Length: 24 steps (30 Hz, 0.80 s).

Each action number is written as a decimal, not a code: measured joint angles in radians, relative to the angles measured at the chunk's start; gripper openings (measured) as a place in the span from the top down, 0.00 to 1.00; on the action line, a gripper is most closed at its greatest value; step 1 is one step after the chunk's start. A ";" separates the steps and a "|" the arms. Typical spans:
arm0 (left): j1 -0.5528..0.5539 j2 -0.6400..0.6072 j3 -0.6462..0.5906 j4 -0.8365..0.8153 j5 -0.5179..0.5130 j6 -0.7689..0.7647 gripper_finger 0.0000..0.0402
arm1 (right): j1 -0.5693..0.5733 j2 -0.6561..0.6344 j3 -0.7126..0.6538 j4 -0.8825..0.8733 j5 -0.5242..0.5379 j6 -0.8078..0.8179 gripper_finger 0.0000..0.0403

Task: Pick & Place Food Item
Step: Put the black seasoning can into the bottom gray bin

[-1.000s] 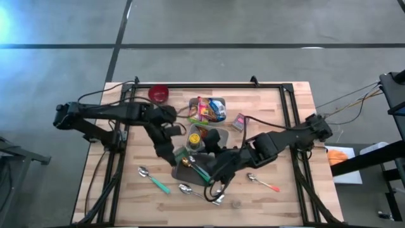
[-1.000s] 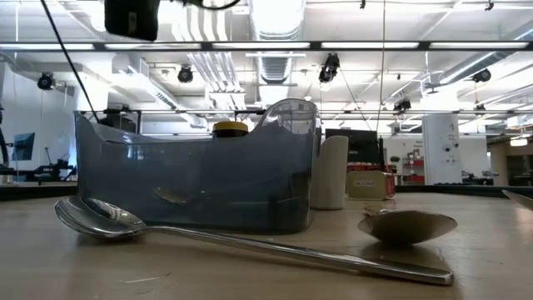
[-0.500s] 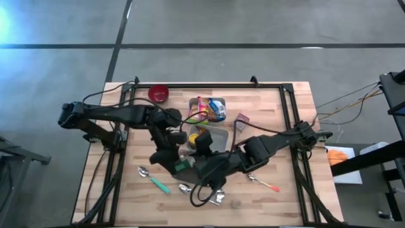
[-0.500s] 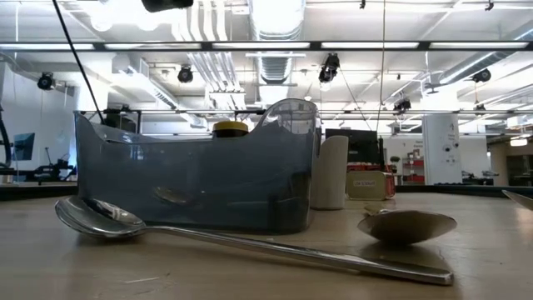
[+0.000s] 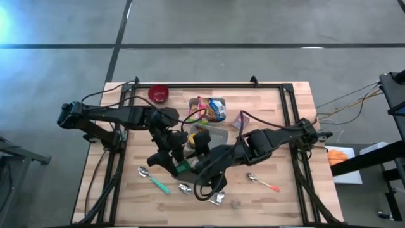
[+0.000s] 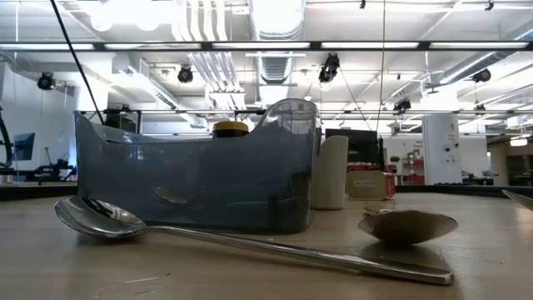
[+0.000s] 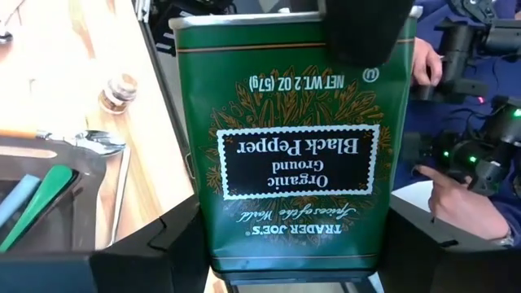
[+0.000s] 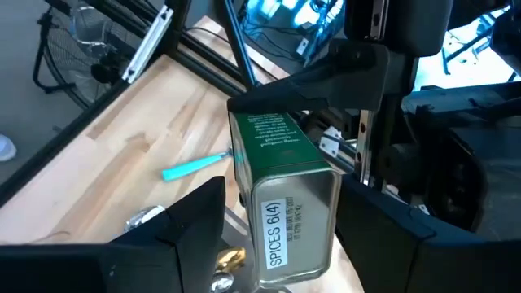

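Observation:
A green rectangular tin of black pepper (image 7: 297,146) hangs above the table's near middle (image 5: 182,166), in front of a grey tray (image 5: 218,136). My left gripper (image 5: 172,159) comes in from the table's left and is shut on one end of the tin. My right gripper (image 5: 201,166) comes in from the right and is open around the other end (image 8: 285,236). The tin lies between the two wrists, and neither gripper shows in the low view. My left gripper pinches the tin's two narrow sides (image 7: 205,203) between its fingers, at the end nearest its wrist. The tin points away along the fingers, clear of the table. My right gripper is open around the tin's two broad faces (image 8: 244,195) near the end with the white sticker (image 8: 286,232). One of its fingers (image 7: 366,32) lies over the labelled face. The tin is clear of the table.
The grey tray holds a yellow-lidded jar (image 5: 196,136). Food packets (image 5: 207,109) and a red bowl (image 5: 158,94) lie at the back. Spoons (image 5: 155,180) (image 5: 262,182) (image 6: 108,218) lie near the front edge. A person's hand (image 7: 456,191) shows beyond the table.
Both grippers have risen with the tin, out of the top of the low view. My right gripper has gone toward the table's left, and my left gripper has rolled, which turned the tin with it. The tin now hangs left of the tray's near end.

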 joint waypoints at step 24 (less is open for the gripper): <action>-0.015 0.001 -0.002 0.129 0.037 -0.077 0.35 | -0.018 0.000 -0.007 0.010 -0.063 0.009 0.68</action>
